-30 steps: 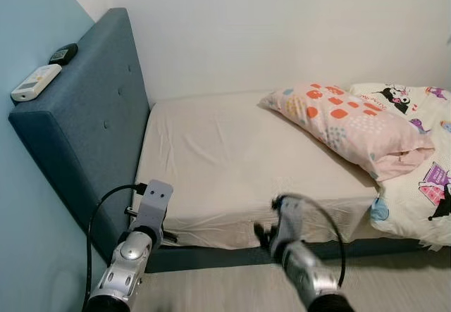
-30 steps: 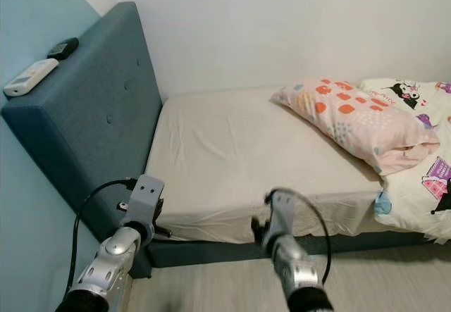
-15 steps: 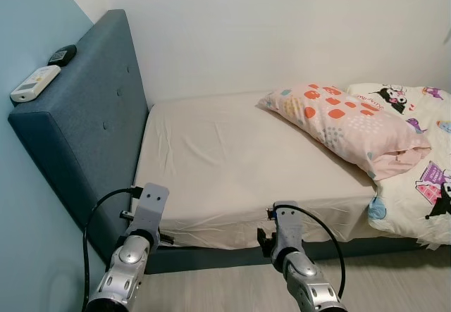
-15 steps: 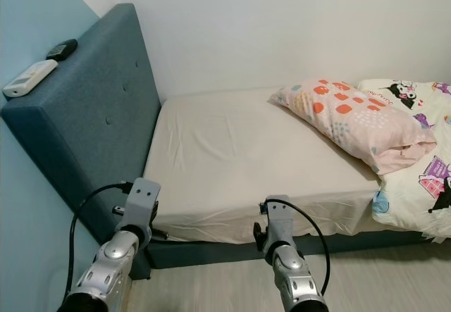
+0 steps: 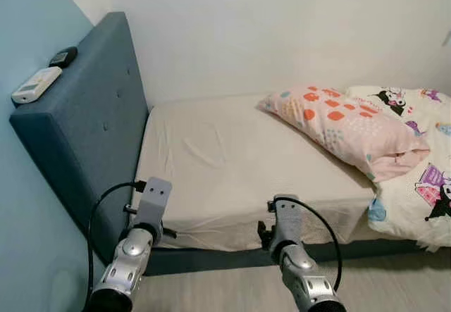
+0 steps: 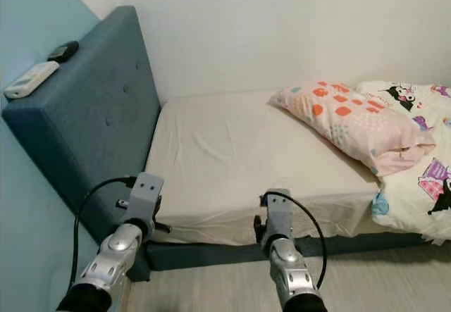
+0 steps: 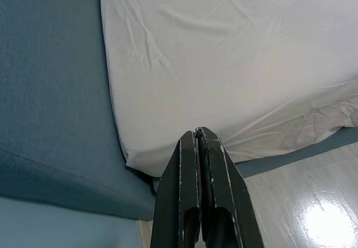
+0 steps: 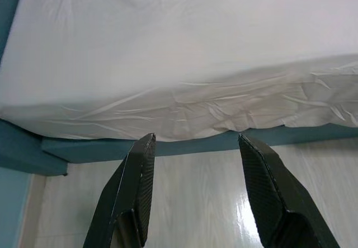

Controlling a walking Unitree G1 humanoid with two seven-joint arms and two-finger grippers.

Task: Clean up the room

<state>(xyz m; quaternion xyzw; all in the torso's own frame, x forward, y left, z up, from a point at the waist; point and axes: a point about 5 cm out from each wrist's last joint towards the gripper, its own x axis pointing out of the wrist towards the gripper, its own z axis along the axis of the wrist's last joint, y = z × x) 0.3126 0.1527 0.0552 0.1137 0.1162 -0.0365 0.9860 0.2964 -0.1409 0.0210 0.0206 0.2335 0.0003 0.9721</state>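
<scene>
A single bed with a wrinkled cream fitted sheet [image 5: 232, 164] stands against the white wall, its dark blue base strip [image 6: 211, 252] showing just above the pale wood-look floor [image 6: 366, 277]. At the head end rises a tall padded blue-grey fabric headboard [image 5: 84, 136], set against the light blue side wall. On the headboard's flat top edge lie a white remote control [image 5: 36, 85] near the front corner and a small black device [image 5: 63, 57] further back, the two a little apart.

A pink pillow with orange and blue patches [image 5: 345, 129] lies askew on the sheet near the wall-side edge, well away from the headboard. Its far end rests against a bunched white duvet printed with cartoon characters [image 5: 416, 178], which spills over the front edge of the mattress towards the floor.

Both silver arms reach forward low in front of the bed's front edge. The left gripper [image 7: 199, 141] points at the mattress corner beside the headboard, its two black fingers pressed together with nothing between them. The right gripper [image 8: 196, 147] hangs above the floor before the sheet's tucked front edge, fingers spread wide and empty.
</scene>
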